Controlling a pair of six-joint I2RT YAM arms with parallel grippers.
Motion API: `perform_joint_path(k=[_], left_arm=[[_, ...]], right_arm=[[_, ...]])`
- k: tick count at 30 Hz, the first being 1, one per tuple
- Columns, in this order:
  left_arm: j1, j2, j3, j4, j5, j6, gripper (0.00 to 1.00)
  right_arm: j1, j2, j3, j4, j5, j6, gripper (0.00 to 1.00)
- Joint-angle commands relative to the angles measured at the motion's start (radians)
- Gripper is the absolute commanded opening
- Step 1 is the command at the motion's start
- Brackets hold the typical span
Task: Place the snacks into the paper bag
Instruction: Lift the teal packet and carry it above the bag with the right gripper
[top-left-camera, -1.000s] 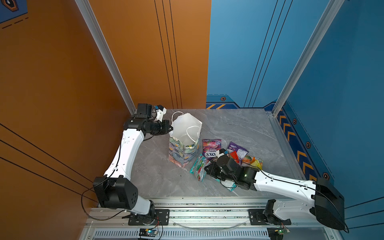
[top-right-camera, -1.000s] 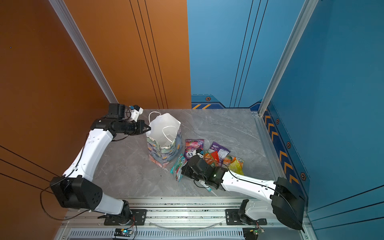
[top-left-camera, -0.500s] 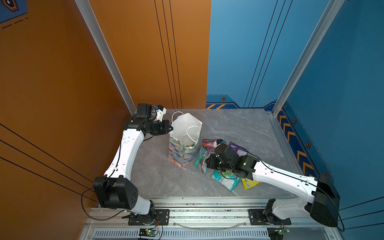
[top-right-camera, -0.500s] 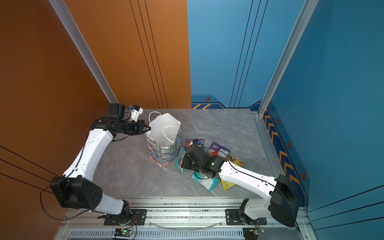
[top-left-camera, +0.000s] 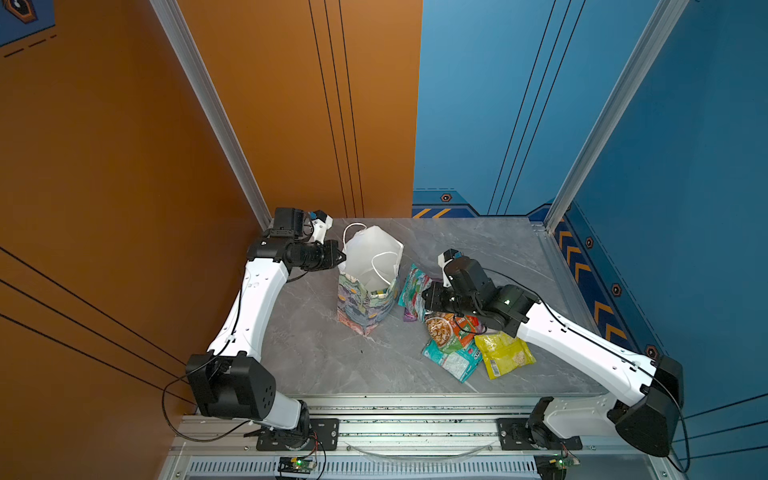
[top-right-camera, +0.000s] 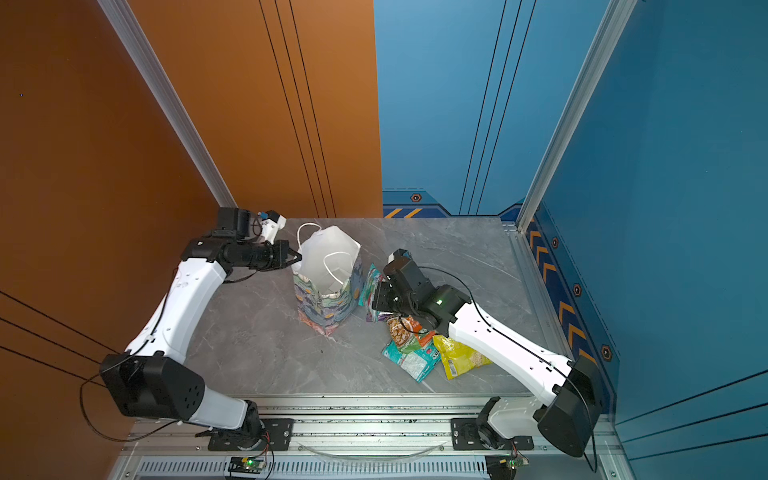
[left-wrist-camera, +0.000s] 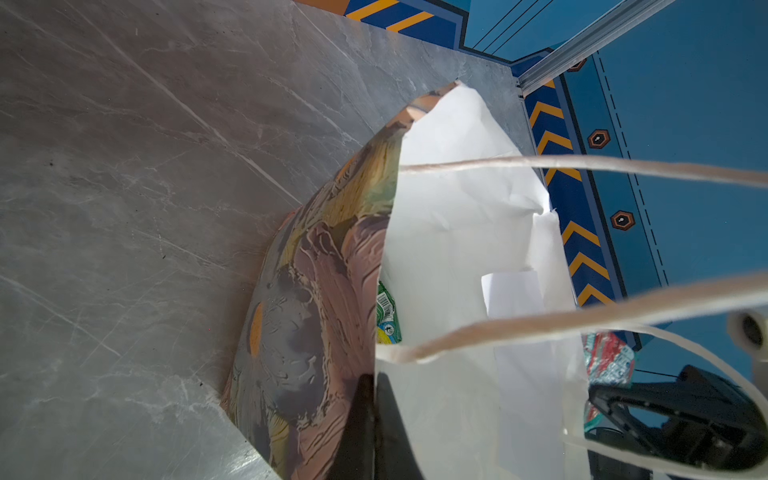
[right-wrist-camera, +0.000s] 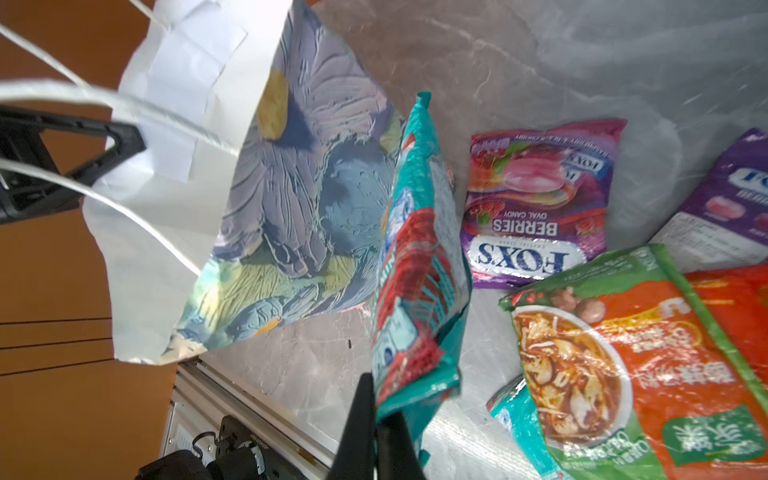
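The paper bag (top-left-camera: 365, 305) (top-right-camera: 328, 303) stands upright left of centre, its white inside showing. My left gripper (top-left-camera: 341, 257) (left-wrist-camera: 374, 386) is shut on the bag's rim (left-wrist-camera: 384, 257). A green packet (left-wrist-camera: 386, 311) lies inside. My right gripper (top-left-camera: 426, 293) (right-wrist-camera: 376, 409) is shut on a teal snack packet (top-left-camera: 413, 286) (right-wrist-camera: 415, 270), which hangs just beside the bag's right wall, above the table. On the table lie more snacks: a purple FOX'S packet (right-wrist-camera: 536, 199), a green-orange one (top-left-camera: 446, 332), another teal one (top-left-camera: 453, 363) and a yellow one (top-left-camera: 505, 353).
A second purple packet (right-wrist-camera: 731, 199) lies partly under the right arm. The bag's white cord handles (left-wrist-camera: 582, 166) cross the left wrist view. A metal rail (top-left-camera: 415, 415) runs along the grey table's front edge. Orange and blue walls close in the back and sides.
My right gripper has risen from the pile with the teal packet and carried it back, up beside the bag. The left arm and the bag have not moved.
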Motion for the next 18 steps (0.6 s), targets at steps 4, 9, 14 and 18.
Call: perform_joint_path(k=[4,9,14,18], left_arm=[[-0.001,-0.014,-0.008,-0.005,0.007,-0.009,0.00],[-0.001,-0.012,-0.010,-0.004,0.011,-0.011,0.00],[-0.001,-0.015,-0.014,-0.004,0.012,-0.010,0.00],[-0.003,-0.015,-0.014,-0.005,0.014,-0.011,0.00]], right_arm=[[-0.072,0.019,0.164,-0.095,-0.029,-0.146,0.00],[-0.126,0.069,0.273,-0.121,-0.040,-0.204,0.00],[-0.154,0.136,0.399,-0.138,-0.052,-0.257,0.00],[-0.167,0.188,0.515,-0.143,-0.064,-0.301,0.00]])
